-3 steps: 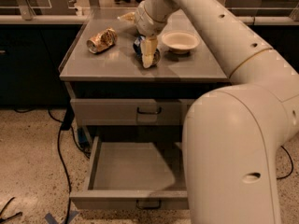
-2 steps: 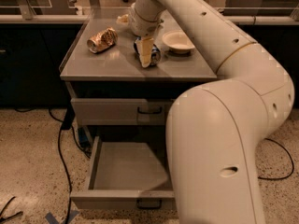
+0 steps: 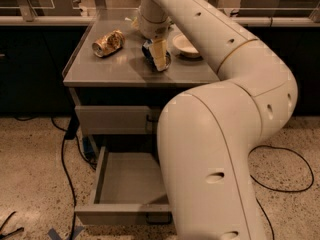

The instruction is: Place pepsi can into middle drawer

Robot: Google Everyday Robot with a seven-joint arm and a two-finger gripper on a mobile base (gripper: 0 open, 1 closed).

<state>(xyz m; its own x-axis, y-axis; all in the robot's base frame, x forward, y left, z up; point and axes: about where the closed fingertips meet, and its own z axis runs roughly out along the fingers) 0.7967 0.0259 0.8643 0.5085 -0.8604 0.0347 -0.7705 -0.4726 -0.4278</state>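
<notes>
Status: early, nothing in the drawer yet

Gripper [image 3: 156, 59] is just above the countertop [image 3: 110, 68], at 12 o'clock in the frame, right at the pepsi can [image 3: 148, 51]. The can sits on the counter surface, mostly hidden behind the gripper, with only a blue sliver showing on its 9 o'clock side. Can't tell whether the gripper is clamped on the can or just set around it, and no lift is visible.

Crushed gold can [image 3: 108, 42] lies at 9 o'clock from the gripper, well apart. White bowl [image 3: 184, 45] is at 2 o'clock, just beside it.

Upper drawer [image 3: 112, 119] is shut. The drawer below it [image 3: 120, 215] is pulled out at 6 o'clock and looks empty; likely the target, so opening appears done. The arm [image 3: 225, 134] hides its right part.

Left, by my read: grasp, lift, carry down to 6 o'clock, release inside. Risk: clipping the bowl on lift-off
</notes>
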